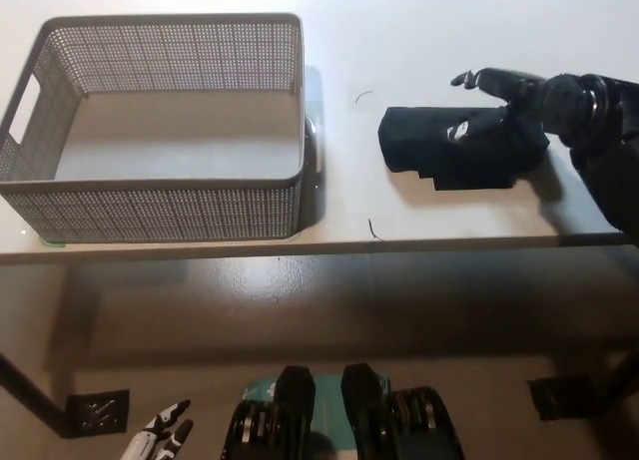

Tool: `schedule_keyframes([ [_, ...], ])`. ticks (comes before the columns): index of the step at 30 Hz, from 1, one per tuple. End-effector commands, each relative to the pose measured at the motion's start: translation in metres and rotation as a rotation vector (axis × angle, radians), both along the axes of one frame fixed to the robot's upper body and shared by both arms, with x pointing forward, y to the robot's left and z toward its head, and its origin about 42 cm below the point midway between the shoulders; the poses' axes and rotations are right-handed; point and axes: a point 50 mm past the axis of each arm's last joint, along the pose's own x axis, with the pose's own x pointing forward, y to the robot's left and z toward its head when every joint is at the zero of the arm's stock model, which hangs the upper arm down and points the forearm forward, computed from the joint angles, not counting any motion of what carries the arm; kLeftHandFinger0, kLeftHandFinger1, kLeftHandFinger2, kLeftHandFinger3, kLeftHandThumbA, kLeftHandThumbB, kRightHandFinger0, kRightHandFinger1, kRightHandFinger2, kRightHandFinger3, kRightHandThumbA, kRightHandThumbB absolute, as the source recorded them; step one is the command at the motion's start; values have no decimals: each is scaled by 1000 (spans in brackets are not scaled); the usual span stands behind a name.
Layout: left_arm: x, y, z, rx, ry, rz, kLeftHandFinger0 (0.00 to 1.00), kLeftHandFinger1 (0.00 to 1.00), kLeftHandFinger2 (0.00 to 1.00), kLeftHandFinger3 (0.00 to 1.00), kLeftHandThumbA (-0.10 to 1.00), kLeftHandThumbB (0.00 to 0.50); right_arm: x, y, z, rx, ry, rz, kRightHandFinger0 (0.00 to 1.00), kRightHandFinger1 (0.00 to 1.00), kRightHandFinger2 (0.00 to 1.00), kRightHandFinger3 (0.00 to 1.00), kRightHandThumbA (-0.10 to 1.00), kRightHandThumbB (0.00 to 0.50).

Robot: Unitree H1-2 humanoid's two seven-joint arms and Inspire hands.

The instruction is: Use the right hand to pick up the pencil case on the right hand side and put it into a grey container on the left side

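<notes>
The right hand (514, 106) covers the pencil case's (439, 146) right end — the left hand (160, 443) is cut by the bottom edge.

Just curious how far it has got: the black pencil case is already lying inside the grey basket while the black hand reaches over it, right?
Not quite. The head view shows the pencil case lying on the white table, right of the grey basket, not inside it. The black right hand does reach over it.
</notes>
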Motion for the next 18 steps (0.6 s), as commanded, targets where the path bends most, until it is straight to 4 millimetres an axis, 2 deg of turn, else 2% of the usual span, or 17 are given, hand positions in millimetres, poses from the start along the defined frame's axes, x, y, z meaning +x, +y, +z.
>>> schedule_keyframes([
  [1,9,6,15,15,-75,-33,1000,1000,1000,937,1000,500,10,12,36,-16,-133,56,1000,1000,1000,1000,718,500],
  [11,14,3,20,20,-92,-61,1000,1000,1000,941,1000,500,13,13,1,-25,-68,43,1000,1000,1000,1000,710,500],
  [13,16,5,21,21,-92,-61,1000,1000,1000,943,1000,500,14,15,-6,-32,-56,41,1000,1000,1000,1000,668,500],
  [18,21,5,23,30,-97,-73,1000,1000,1000,960,1000,500,13,15,-28,-61,-30,45,1000,1000,1000,1000,686,500],
])
